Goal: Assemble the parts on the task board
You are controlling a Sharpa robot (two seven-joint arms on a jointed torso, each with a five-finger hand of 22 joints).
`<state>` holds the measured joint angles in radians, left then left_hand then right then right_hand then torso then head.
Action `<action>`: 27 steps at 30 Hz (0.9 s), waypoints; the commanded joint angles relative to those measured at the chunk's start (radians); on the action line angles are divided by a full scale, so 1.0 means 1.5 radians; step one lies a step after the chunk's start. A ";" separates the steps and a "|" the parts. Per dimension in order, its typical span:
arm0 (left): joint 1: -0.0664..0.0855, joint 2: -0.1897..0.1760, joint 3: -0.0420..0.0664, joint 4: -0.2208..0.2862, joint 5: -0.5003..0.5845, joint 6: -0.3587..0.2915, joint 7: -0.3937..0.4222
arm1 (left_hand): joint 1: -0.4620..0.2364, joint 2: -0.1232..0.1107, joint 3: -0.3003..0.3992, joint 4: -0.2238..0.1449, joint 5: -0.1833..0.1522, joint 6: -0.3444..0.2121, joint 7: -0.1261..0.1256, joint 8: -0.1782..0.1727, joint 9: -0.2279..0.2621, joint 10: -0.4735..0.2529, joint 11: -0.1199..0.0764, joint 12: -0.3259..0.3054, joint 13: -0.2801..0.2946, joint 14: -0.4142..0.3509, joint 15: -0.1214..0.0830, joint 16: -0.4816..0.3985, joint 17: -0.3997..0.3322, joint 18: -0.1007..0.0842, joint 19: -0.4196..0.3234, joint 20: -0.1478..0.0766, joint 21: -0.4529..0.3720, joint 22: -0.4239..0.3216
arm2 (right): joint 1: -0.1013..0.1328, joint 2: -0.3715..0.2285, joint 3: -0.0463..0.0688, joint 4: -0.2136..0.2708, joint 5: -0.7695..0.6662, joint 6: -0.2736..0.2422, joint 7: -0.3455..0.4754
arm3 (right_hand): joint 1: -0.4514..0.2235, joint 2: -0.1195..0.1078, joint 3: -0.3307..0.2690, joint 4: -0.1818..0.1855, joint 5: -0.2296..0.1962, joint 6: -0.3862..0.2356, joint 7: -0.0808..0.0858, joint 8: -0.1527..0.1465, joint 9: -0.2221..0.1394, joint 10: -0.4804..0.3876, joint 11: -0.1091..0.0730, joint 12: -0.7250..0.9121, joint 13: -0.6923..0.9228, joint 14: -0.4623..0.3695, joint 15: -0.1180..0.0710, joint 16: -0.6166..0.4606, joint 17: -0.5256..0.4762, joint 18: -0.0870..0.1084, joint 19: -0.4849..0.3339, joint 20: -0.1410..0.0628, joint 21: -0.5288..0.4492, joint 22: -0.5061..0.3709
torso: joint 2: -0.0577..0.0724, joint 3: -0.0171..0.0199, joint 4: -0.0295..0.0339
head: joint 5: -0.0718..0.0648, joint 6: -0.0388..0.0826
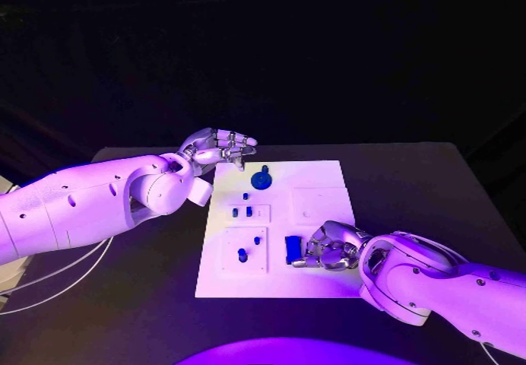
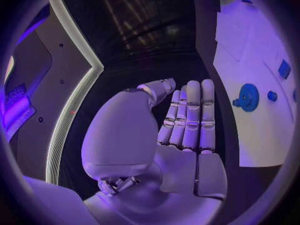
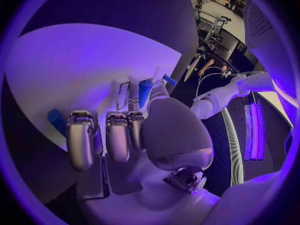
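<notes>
The white task board lies in the middle of the black table. On it sit a blue gear, several small blue parts and a longer blue block. My right hand is well above the board's near right part, with its curled fingers seen right beside the block in the head view; they do not touch it. In the right wrist view the fingers bend down over the board, and a blue part lies by the thumb. My left hand hovers at the board's far left corner. Its fingers are straight and hold nothing. The gear lies beside it.
The board has square recessed plates on its left half and a bare one on its right. Black table surrounds the board. Cables hang at the table's left edge.
</notes>
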<state>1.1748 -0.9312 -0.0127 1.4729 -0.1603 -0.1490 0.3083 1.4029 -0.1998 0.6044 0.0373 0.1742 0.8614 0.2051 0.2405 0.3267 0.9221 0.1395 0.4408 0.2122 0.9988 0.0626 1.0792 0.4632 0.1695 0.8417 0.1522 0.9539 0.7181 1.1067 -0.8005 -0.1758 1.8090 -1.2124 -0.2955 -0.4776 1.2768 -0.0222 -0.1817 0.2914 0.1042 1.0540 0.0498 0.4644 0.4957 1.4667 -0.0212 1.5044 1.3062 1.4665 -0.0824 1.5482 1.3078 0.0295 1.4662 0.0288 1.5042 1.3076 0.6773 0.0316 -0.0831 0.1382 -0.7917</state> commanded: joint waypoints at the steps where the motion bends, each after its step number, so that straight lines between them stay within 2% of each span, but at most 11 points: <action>1: 0.000 0.000 0.000 0.000 0.002 0.011 0.001 | -0.003 0.002 0.002 0.002 0.002 -0.004 0.001 -0.001 -0.001 -0.003 0.000 0.003 -0.001 -0.004 0.001 0.000 -0.001 0.010 0.001 0.004 -0.004 -0.001 | -0.001 -0.002 0.000 0.003 0.008 0.035 0.019 | -0.009 -0.026 0.019 0.002 0.005 0.001 -0.002 0.004 -0.002 0.047 -0.002 -0.002 0.146 0.061 -0.002 -0.001 0.136 -0.011 0.057 -0.003 -0.004 0.163 | 0.000 -0.0003 0.0000 | 0.000 -0.001; 2: 0.000 0.000 0.000 0.000 0.001 0.011 0.001 | 0.001 0.001 0.003 -0.002 0.003 -0.004 0.000 -0.001 -0.001 -0.003 0.000 0.005 -0.001 -0.005 0.000 0.000 -0.001 0.011 0.002 0.004 -0.004 -0.001 | -0.001 -0.004 0.000 0.003 0.009 0.036 0.021 | -0.014 -0.036 0.030 0.002 0.006 0.001 -0.002 0.004 -0.004 0.046 -0.001 -0.003 0.145 0.061 -0.002 -0.001 0.135 -0.010 0.057 -0.003 -0.005 0.163 | 0.000 -0.0003 0.0000 | 0.000 -0.001; 3: 0.000 0.000 0.000 0.000 0.001 0.011 0.001 | 0.001 0.001 0.003 -0.002 0.003 -0.004 0.000 -0.001 -0.001 -0.003 0.000 0.005 -0.001 -0.005 0.000 0.000 -0.001 0.011 0.002 0.004 -0.004 -0.001 | -0.001 -0.006 0.000 0.004 0.009 0.036 0.023 | -0.014 -0.036 0.030 0.002 0.006 0.001 -0.002 0.004 -0.004 0.046 -0.001 -0.003 0.145 0.061 -0.002 -0.001 0.135 -0.010 0.057 -0.003 -0.005 0.163 | 0.000 -0.0004 0.0001 | -0.001 -0.001; 4: 0.000 0.000 0.000 0.000 0.001 0.011 0.001 | 0.002 0.000 0.003 -0.003 0.003 -0.004 0.000 -0.001 -0.001 -0.003 -0.001 0.005 -0.001 -0.005 0.000 0.000 -0.001 0.011 0.002 0.004 -0.004 -0.001 | -0.001 -0.008 0.000 0.005 0.009 0.034 0.025 | -0.017 -0.044 0.044 0.002 0.006 0.001 -0.002 0.004 -0.005 0.047 -0.002 -0.001 0.147 0.061 -0.001 0.000 0.138 -0.011 0.058 -0.003 -0.001 0.164 | 0.000 -0.0004 0.0003 | -0.001 0.000; 7: 0.000 -0.001 0.000 0.000 0.000 0.010 0.002 | 0.002 0.000 0.003 -0.003 0.003 -0.004 0.000 -0.001 -0.001 -0.003 -0.001 0.005 -0.001 -0.005 0.000 0.000 -0.001 0.011 0.002 0.004 -0.004 -0.001 | -0.001 -0.020 0.000 0.010 0.006 0.019 0.031 | -0.015 -0.046 0.057 0.001 0.006 0.000 -0.002 0.003 -0.007 0.048 -0.002 0.001 0.149 0.062 -0.001 0.000 0.138 -0.012 0.059 -0.003 0.002 0.165 | 0.000 -0.0009 0.0005 | -0.002 -0.001; 11: 0.000 -0.002 0.000 0.000 -0.001 0.010 0.002 | 0.004 0.000 0.003 -0.005 0.002 -0.004 0.000 0.000 -0.001 -0.003 -0.001 0.006 -0.002 -0.005 0.000 0.000 -0.002 0.011 0.003 0.003 -0.004 -0.001 | 0.000 -0.053 0.000 0.036 0.001 -0.007 0.046 | -0.009 -0.047 0.065 0.001 0.005 -0.001 -0.002 0.003 -0.008 0.054 -0.002 0.012 0.155 0.062 -0.001 0.000 0.139 -0.012 0.059 -0.003 0.003 0.165 | 0.000 -0.0009 -0.0003 | -0.002 -0.003; 16: 0.000 -0.004 0.000 0.000 -0.002 0.009 0.005 | 0.008 -0.002 0.003 -0.009 0.002 -0.003 0.000 0.000 -0.001 -0.002 -0.001 0.007 -0.002 -0.006 -0.001 -0.001 -0.002 0.011 0.003 0.002 -0.003 0.000 | 0.013 -0.107 0.000 0.067 0.005 -0.049 0.075 | -0.003 -0.054 0.079 0.001 0.004 -0.021 0.006 -0.009 -0.014 0.058 0.004 0.020 0.161 0.062 0.003 0.000 0.138 -0.011 0.057 0.000 -0.003 0.164 | -0.001 -0.0022 -0.0026 | -0.005 -0.001; 19: 0.000 -0.004 0.000 0.002 -0.003 0.009 0.008 | 0.008 -0.002 0.003 -0.009 0.002 -0.003 0.000 0.000 -0.001 -0.002 -0.001 0.007 -0.002 -0.006 -0.001 -0.001 -0.002 0.011 0.003 0.002 -0.003 0.000 | 0.023 -0.141 0.000 0.076 0.005 -0.071 0.089 | 0.007 -0.053 0.087 0.000 0.004 -0.033 0.011 -0.017 -0.019 0.056 0.009 0.017 0.159 0.061 0.007 -0.002 0.133 -0.009 0.055 0.003 -0.013 0.161 | -0.002 -0.0025 -0.0023 | -0.016 0.000; 22: 0.000 -0.007 0.000 0.008 -0.004 0.012 0.010 | 0.013 -0.006 0.002 -0.014 0.001 -0.004 0.000 0.000 -0.001 -0.002 -0.001 0.009 -0.002 -0.006 -0.001 -0.001 -0.003 0.011 0.004 0.002 -0.001 0.001 | 0.030 -0.178 0.000 0.075 0.001 -0.088 0.099 | 0.023 -0.052 0.096 -0.001 0.004 -0.057 0.023 -0.039 -0.029 0.053 0.018 0.011 0.156 0.060 0.014 -0.004 0.129 -0.008 0.053 0.009 -0.018 0.160 | -0.003 -0.0032 -0.0029 | -0.023 0.001; 27: -0.001 -0.011 -0.001 0.018 -0.004 0.017 0.015 | 0.011 -0.008 0.000 -0.014 0.000 -0.004 0.001 0.001 -0.001 -0.002 0.000 0.009 -0.003 -0.006 0.000 -0.001 -0.003 0.010 0.004 0.002 0.000 0.001 | 0.034 -0.212 0.000 0.062 -0.018 -0.093 0.099 | 0.032 -0.054 0.097 -0.001 0.003 -0.062 0.027 -0.048 -0.033 0.044 0.022 -0.005 0.146 0.056 0.018 -0.011 0.112 -0.004 0.047 0.012 -0.041 0.154 | -0.004 -0.0046 -0.0044 | -0.037 0.002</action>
<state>1.1738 -0.9474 -0.0137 1.4939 -0.1629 -0.1464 0.3109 1.4135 -0.2104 0.6071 0.0204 0.1742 0.8615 0.2051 0.2404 0.3257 0.9221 0.1395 0.4483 0.2092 0.9952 0.0591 1.0793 0.4601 0.1694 0.8417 0.1522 0.9545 0.7188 1.1576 -1.1150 -0.1754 1.9047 -1.2088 -0.3995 -0.3643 1.3174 -0.1015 -0.0408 0.2907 0.1105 0.9676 0.0890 0.3965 0.4470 1.4649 0.0058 1.5004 1.3080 1.4664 -0.0609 1.5343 1.3075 0.0296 1.4661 0.0400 1.4451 1.3073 0.6727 0.0263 -0.0878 0.0937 -0.7897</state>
